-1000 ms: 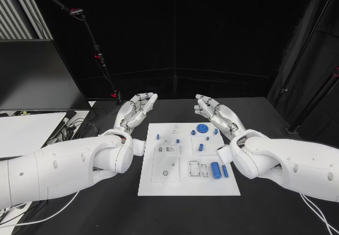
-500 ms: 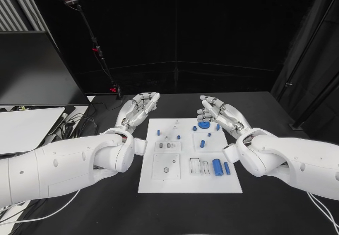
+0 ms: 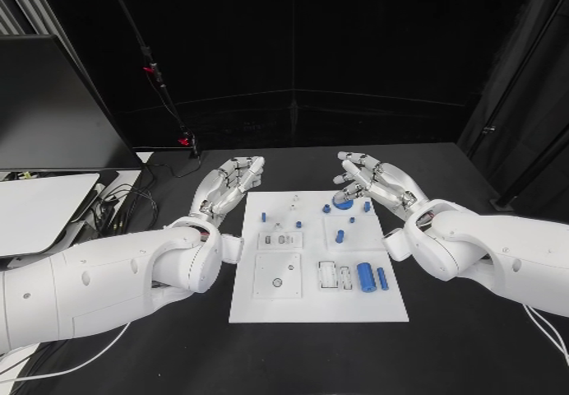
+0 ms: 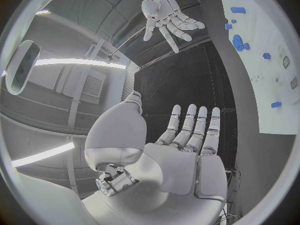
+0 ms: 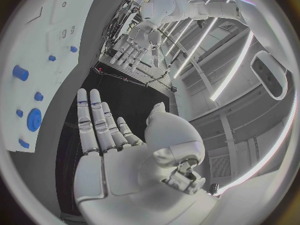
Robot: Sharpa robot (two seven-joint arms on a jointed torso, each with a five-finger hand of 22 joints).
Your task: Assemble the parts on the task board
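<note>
Left hand (image 3: 233,188): just off board (image 3: 267,300) far-left corner, fingers apart, holding nothing. Board mid-table; you see blue parts (image 3: 367,278) lying loose on its right side, more near far edge; nothing visibly assembled, so task looks barely started. Right hand (image 3: 370,186): over board far-right corner, spread, empty.

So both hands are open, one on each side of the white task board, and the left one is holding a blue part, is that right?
Not quite. The left hand holds nothing: the head view and the left wrist view show its fingers straight and apart. The rest stands: the right hand is open too, and they flank the task board, where the blue parts lie.
</note>
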